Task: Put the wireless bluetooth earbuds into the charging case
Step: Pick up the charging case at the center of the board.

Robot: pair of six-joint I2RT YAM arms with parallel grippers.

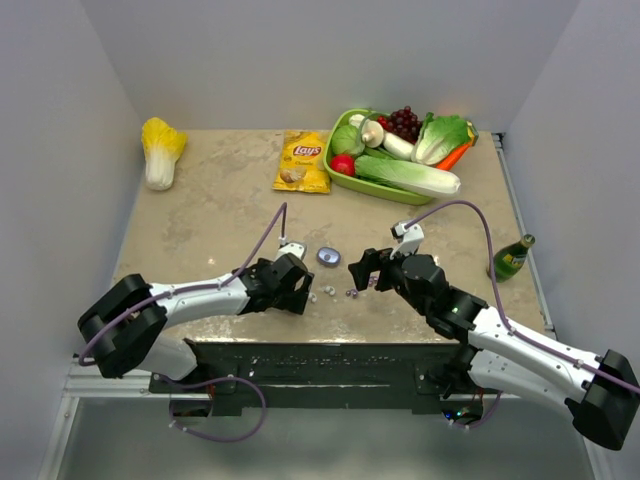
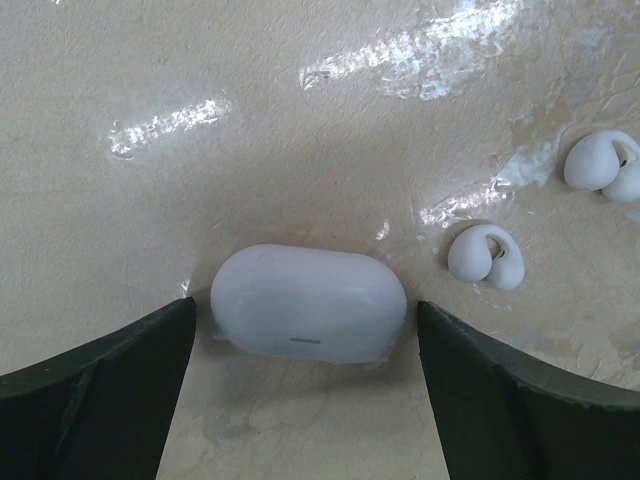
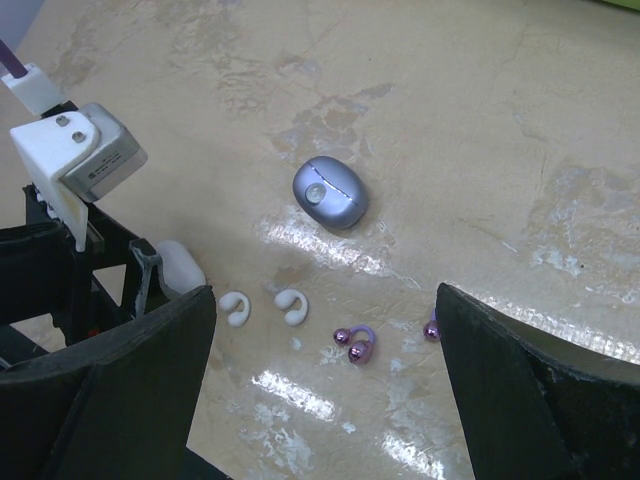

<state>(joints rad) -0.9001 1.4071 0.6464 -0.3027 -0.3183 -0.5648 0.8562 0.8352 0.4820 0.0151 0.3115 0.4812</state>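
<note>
We find the left gripper (image 1: 293, 285) low on the table (image 1: 200, 200), its fingers spread with the white charging case (image 2: 308, 302) lying between them; narrow gaps either side, nothing gripped; right gripper (image 1: 362, 272) hovers wide open and empty. Two white earbuds (image 2: 486, 257) lie just beside that case; two purple earbuds (image 3: 355, 342) lie near them; a purplish-grey case (image 3: 330, 192) sits farther out, shut. The white case lies flat with its lid shut; long axis runs finger to finger. Risks, as we judge them: the rounded glossy ends may squirt out as the jaws close; the shut lid blocks insertion; the tiny buds are easily flicked; colours may be mismatched.
</note>
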